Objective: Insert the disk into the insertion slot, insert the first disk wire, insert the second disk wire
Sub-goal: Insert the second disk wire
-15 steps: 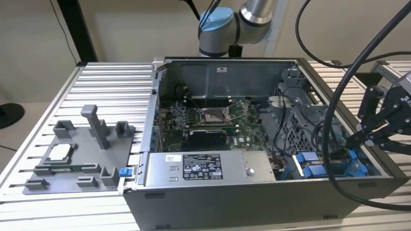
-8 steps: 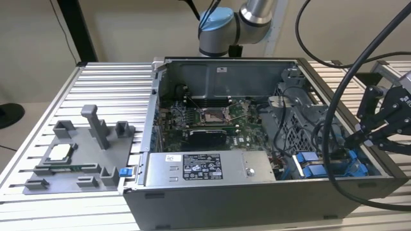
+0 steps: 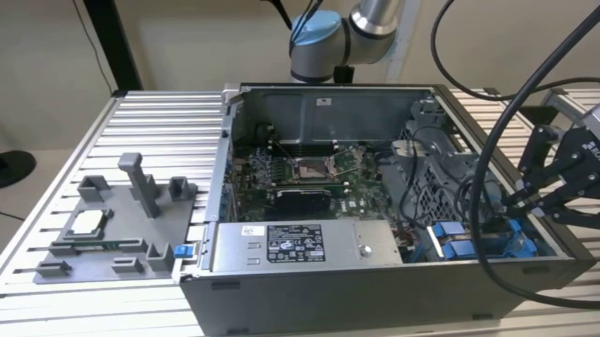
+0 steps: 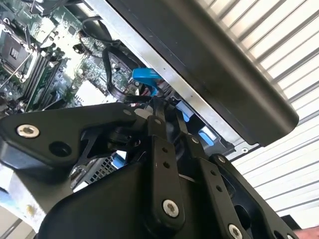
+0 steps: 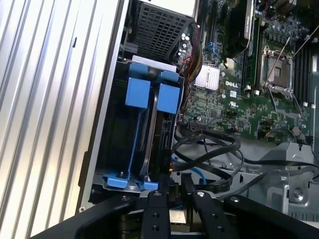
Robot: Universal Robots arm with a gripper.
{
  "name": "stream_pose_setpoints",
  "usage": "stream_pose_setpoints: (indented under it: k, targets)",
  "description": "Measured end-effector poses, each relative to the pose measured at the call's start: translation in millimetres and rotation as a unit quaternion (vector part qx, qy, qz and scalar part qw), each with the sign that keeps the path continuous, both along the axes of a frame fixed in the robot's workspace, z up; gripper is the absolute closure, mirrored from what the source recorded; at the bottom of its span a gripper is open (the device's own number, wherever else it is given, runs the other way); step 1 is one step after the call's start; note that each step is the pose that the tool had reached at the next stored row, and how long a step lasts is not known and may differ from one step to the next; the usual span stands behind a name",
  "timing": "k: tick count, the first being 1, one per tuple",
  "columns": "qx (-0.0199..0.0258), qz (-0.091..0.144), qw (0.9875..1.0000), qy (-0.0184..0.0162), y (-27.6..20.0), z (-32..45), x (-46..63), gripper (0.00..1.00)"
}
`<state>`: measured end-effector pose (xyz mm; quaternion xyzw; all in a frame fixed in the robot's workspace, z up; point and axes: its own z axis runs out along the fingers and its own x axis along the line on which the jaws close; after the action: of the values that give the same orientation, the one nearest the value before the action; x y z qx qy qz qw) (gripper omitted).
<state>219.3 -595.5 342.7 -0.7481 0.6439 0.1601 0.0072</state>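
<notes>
We judge a wire step in hand: gripper [image 5: 172,195] jaws sit open by a dark connector [image 5: 168,185], just beyond sits the disk [image 5: 149,132]; next demands fine alignment.

A black-and-white sticker [image 3: 294,243] with dense print and small symbols sits on the grey metal power supply [image 3: 375,242], well away from the gripper [image 3: 516,200] across the computer case; its characters are too fine to make out. A small white sticker [image 3: 324,101] on the case's far inner wall is equally unreadable. White letters [image 3: 591,147] mark the gripper's own body, cut off at the picture's edge. In the first wrist view, a short white printed word [image 5: 234,83] stands on the green motherboard [image 5: 249,107], beyond the black cables [image 5: 209,149] near the gripper.
</notes>
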Motion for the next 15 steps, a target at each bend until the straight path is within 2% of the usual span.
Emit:
stream_pose_setpoints:
  k: [3,4,14,15]
  targets:
    - [0.0012,0.0,1.0,0.0008,0.1,-0.2,0.0,0.0]
    - [0.0014,0.0,1.0,0.0009,0.1,-0.3,0.0,1.0]
    - [0.0015,0.0,1.0,0.0029,0.0,-0.4,0.0,1.0]
    - [0.0015,0.0,1.0,0.003,0.0,-0.4,0.0,0.0]
